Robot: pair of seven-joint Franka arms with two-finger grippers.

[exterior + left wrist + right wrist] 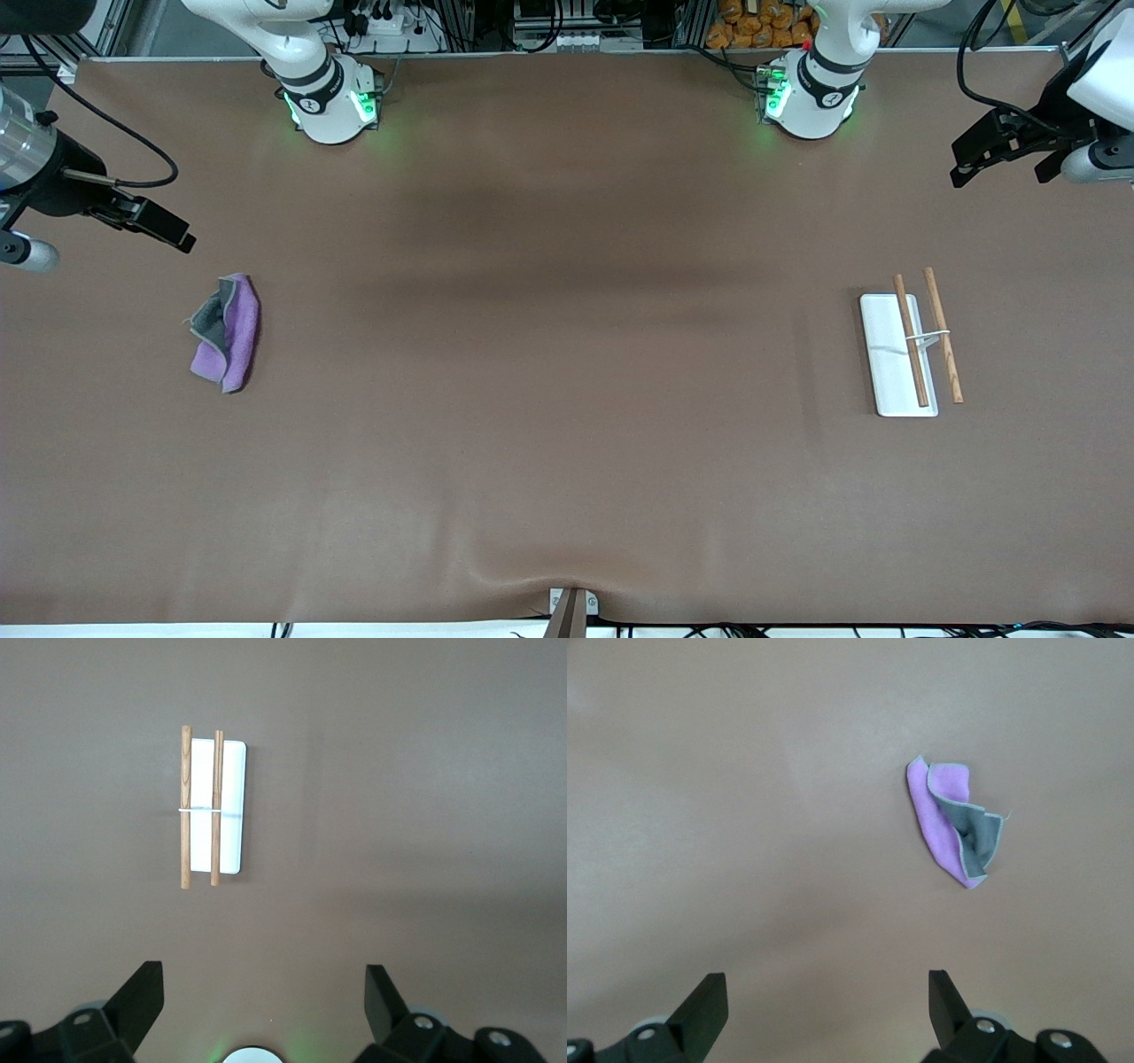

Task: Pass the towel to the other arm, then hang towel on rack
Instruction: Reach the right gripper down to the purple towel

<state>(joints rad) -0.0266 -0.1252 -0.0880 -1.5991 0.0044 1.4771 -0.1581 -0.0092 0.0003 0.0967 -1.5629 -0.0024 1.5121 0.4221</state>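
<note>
Two wide-open grippers, right gripper [173,232] and left gripper [970,164], wait aloft at their own table ends: towel [227,334] lies crumpled near the right arm, rack [911,347] near the left, forcing a handover.

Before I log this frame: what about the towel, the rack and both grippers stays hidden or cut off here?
- Towel: folded over itself, so its inner faces are covered in the front and right wrist views.
- Rack: how its rods are held up is too small to tell.
- Left gripper and right gripper: arms cut by the front view's edges; both open, over bare table.
</note>
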